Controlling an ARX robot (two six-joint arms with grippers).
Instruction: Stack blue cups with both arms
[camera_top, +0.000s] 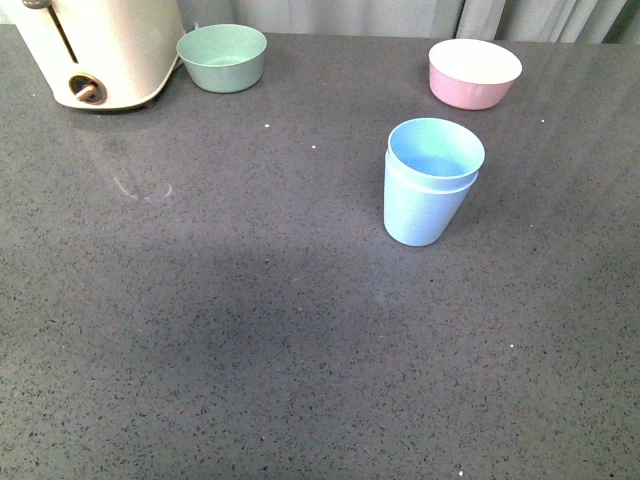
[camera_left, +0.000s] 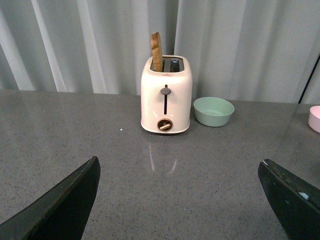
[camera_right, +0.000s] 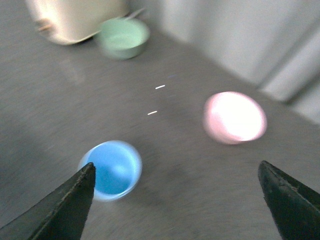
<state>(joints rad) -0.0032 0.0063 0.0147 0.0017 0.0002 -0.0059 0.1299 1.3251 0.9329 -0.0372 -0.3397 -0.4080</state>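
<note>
The blue cups (camera_top: 432, 180) are standing nested, one inside the other, right of centre in the front view on the grey speckled counter (camera_top: 250, 330); the inner cup is sitting slightly tilted, its rim riding above the outer rim, and it is holding nothing. At the upper right of that frame the pink bowl (camera_top: 474, 73) is resting well apart from the cups, its white inside empty. At the upper left the green bowl (camera_top: 222, 57) is sitting just beside the cream toaster (camera_top: 95, 50), and it too is showing a bare inside.

Neither arm is appearing in the front view. The left wrist view is showing what the front view crops: the whole toaster with a brown slice (camera_left: 157, 51) standing in one slot, pale curtains (camera_left: 240, 45) hanging behind. The left gripper (camera_left: 180, 200) is hanging with its fingers spread wide, grasping nothing. The right wrist view is blurred; the cups are appearing near the lower left as one blue opening, and the right gripper (camera_right: 177, 205) is likewise gaping wide and empty above the counter.
</note>
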